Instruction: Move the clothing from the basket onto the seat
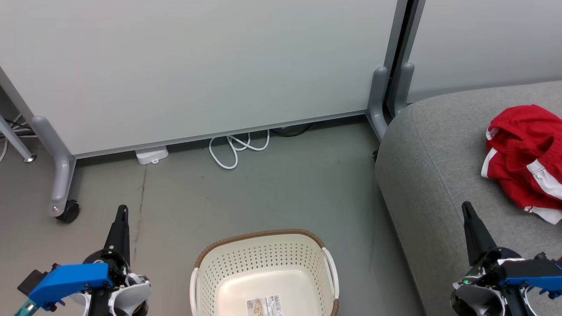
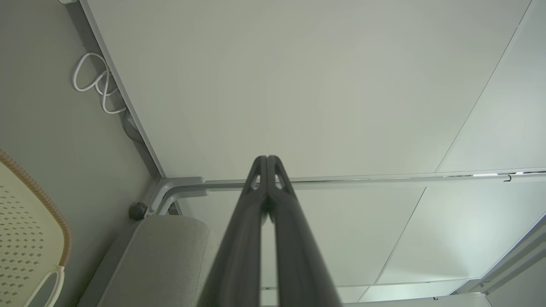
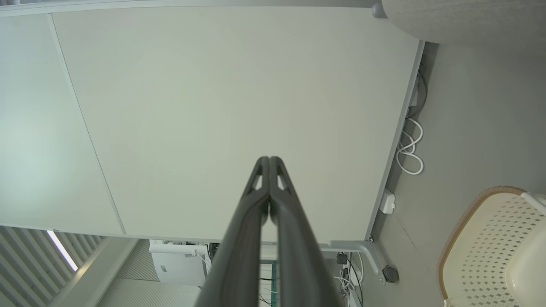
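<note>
While the red clothing is lying on the grey seat, the basket is standing on the floor, showing a paper sticker on its base. The left gripper and the right gripper are hanging with fingers pressed together, gripping nothing.

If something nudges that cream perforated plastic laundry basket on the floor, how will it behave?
Probably light: the cream perforated plastic laundry basket looks empty apart from a paper sticker. It would likely slide rather than tip, sitting wide on the smooth grey floor. Its moulded walls should stay stiff.
</note>
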Available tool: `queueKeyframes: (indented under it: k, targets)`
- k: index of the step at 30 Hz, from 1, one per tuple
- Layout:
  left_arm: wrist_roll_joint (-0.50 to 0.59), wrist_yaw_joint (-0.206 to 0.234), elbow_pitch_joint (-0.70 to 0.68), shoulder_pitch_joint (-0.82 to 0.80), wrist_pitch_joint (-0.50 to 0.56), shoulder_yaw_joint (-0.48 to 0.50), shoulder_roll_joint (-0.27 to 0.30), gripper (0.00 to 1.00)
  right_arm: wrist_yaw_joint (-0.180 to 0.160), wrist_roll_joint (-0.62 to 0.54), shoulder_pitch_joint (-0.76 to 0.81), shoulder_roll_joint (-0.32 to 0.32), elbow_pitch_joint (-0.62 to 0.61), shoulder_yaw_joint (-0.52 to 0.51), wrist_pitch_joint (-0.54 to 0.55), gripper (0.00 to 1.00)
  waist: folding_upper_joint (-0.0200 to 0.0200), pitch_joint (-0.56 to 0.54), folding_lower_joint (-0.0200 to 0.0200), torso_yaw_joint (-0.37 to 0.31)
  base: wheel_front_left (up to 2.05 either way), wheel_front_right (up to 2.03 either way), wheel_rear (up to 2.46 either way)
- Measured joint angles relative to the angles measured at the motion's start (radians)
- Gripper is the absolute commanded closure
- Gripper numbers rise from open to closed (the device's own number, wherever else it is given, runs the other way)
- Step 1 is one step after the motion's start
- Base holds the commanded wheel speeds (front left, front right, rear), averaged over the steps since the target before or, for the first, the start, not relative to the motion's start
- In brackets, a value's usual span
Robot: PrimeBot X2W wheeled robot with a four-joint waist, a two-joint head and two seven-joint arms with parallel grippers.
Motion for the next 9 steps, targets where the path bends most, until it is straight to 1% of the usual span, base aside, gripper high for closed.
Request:
queueKeyframes:
  k: [9]
  targets:
    - [-0.010, -0.001, -0.001, -0.003, 0.001, 0.001, 0.000, 1.00, 0.000, 0.009, -0.001, 0.000, 0.000, 0.000, 0.001, 1.00, 0.0000, 0.000, 0.0000, -0.001, 0.00, 0.00, 0.00]
